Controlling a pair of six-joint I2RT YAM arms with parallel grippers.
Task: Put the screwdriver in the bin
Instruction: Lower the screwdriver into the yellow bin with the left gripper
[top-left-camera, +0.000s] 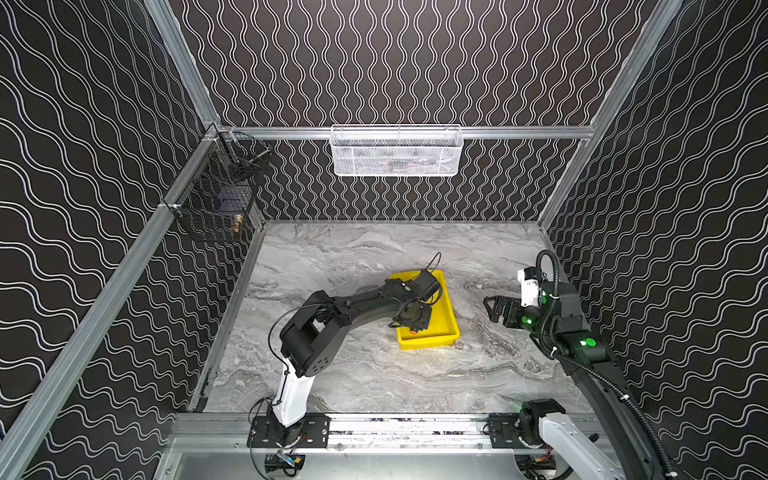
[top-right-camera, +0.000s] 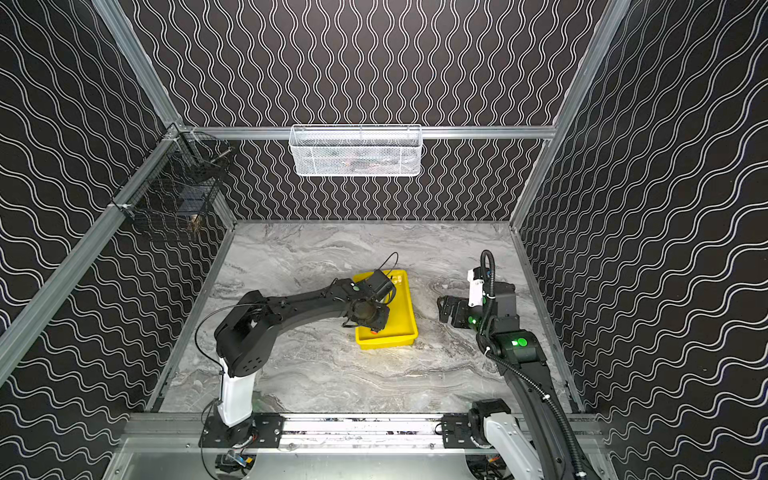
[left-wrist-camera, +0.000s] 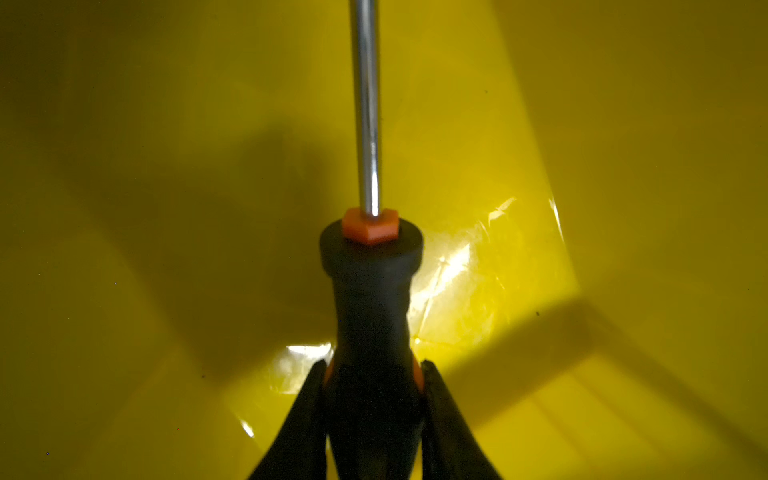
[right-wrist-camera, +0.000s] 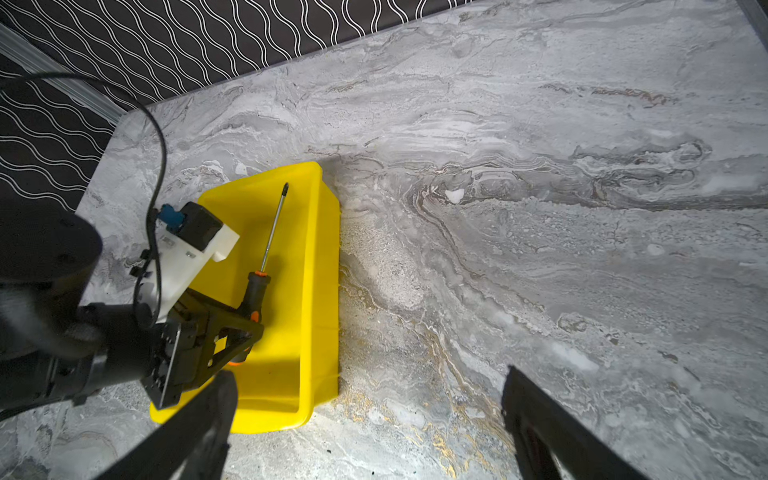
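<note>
My left claw (left-wrist-camera: 374, 368) reaches low into the bin (right-wrist-camera: 322, 299), clamped on the screwdriver (right-wrist-camera: 256, 291) handle, shaft pointing far. My right claw (right-wrist-camera: 369, 376) hangs wide over the bench (right-wrist-camera: 540, 249), right of it.

In both top views the screwdriver (top-left-camera: 414, 331) is almost wholly hidden under the left gripper (top-left-camera: 409, 322); only an orange speck is seen. In the left wrist view its tip is cut off beyond the fingers (left-wrist-camera: 307, 411), its butt behind them. The fingers (right-wrist-camera: 199, 428) of the right gripper (right-wrist-camera: 370, 374) are blurred and cropped.
</note>
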